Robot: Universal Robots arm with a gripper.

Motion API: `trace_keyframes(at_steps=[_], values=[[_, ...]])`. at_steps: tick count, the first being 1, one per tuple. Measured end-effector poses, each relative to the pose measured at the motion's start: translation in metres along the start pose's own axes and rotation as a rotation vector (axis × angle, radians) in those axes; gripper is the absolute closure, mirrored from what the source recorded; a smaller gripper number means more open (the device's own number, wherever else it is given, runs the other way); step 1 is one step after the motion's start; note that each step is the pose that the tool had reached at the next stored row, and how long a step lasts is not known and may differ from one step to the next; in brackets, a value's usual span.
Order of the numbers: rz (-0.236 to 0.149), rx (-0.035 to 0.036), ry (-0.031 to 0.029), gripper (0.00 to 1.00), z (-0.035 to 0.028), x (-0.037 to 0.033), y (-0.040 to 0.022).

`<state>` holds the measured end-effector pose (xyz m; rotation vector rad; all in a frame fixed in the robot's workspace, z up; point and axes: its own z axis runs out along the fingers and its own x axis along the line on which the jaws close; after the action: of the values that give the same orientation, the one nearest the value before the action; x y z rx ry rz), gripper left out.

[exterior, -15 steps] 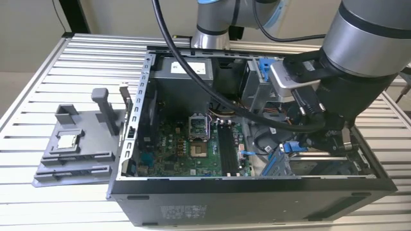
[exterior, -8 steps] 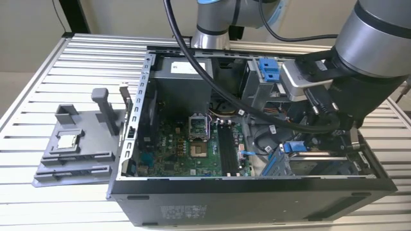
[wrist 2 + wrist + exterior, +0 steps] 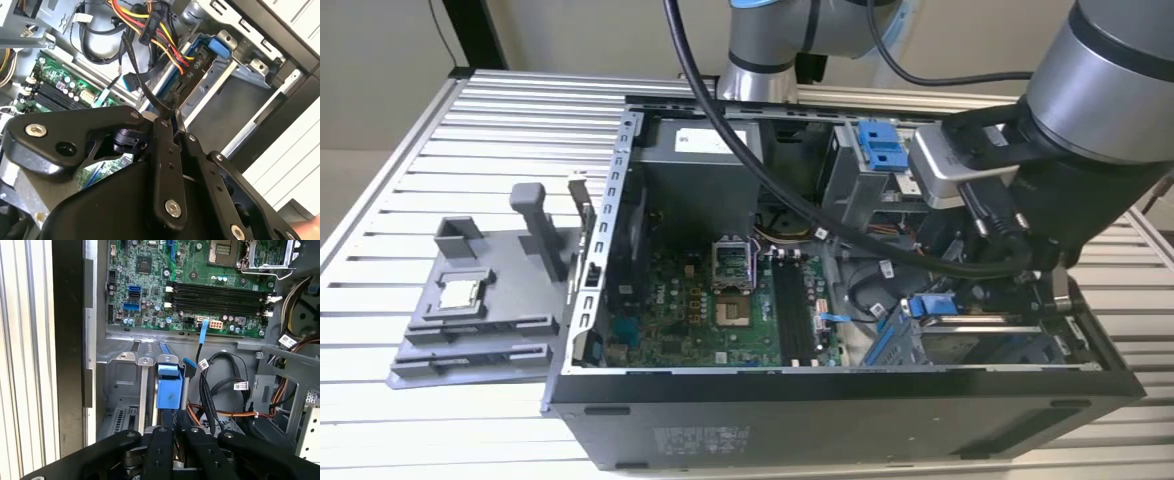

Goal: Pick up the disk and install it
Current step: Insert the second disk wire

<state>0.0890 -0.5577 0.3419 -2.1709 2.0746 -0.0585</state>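
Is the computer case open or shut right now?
Open. The computer case has no panel over its top side, and the motherboard inside is in plain sight in the exterior view.

The exterior view looks steeply down on the open case [image 3: 854, 400] from near, while both wrist views peer close inside it, sharing the motherboard [image 3: 200, 290].

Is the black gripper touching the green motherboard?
Apart. In the first wrist view the black gripper sits at the grey metal drive bay, with the green motherboard well beyond it.
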Motion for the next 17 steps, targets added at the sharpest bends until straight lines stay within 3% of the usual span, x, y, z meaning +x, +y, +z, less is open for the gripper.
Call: trace_keyframes(at_steps=[3, 8, 17], values=[[0.019, -0.0038, 0.0021, 1.00, 0.0001, 0.0012, 0.0000], [0.020, -0.0042, 0.0024, 1.00, 0.0000, 0.0017, 0.0000], [0.023, -0.0074, 0.0028, 1.00, 0.0026, 0.0024, -0.0076]])
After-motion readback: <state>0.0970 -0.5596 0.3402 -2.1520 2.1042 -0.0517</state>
